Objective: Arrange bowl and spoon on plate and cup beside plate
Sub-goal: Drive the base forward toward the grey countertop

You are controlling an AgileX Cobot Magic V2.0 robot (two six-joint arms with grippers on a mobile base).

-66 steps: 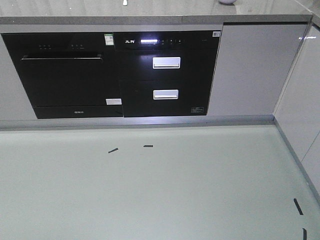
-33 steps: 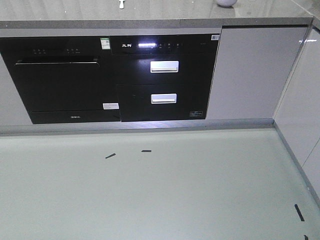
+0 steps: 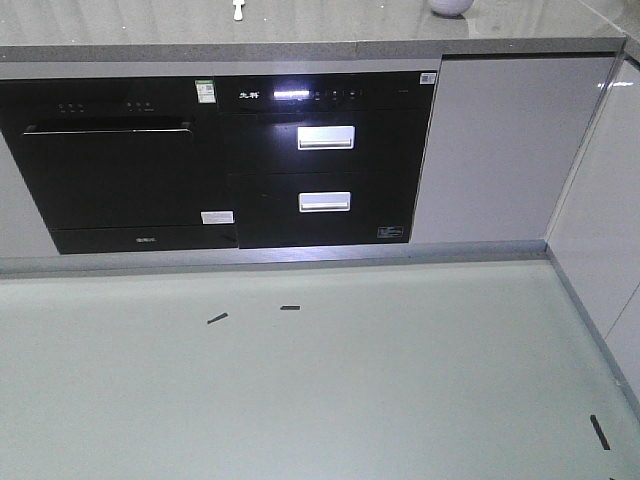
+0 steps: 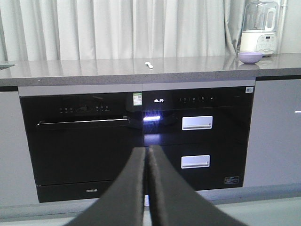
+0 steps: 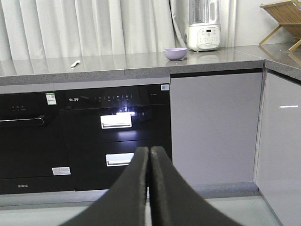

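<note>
Sitting well beyond right tool (image 5: pixel 150 151): bowl (image 5: pixel 175 53).

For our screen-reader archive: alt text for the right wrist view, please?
The right gripper, closed and empty, points toward a grey countertop holding a small lavender plastic bowl and, farther left, a small white plastic spoon.

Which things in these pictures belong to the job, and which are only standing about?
For the job: bowl and spoon, apart on the counter; the plate and the cup are not in view.

Just there: blender, wooden rack, curtain, black built-in appliances.
</note>
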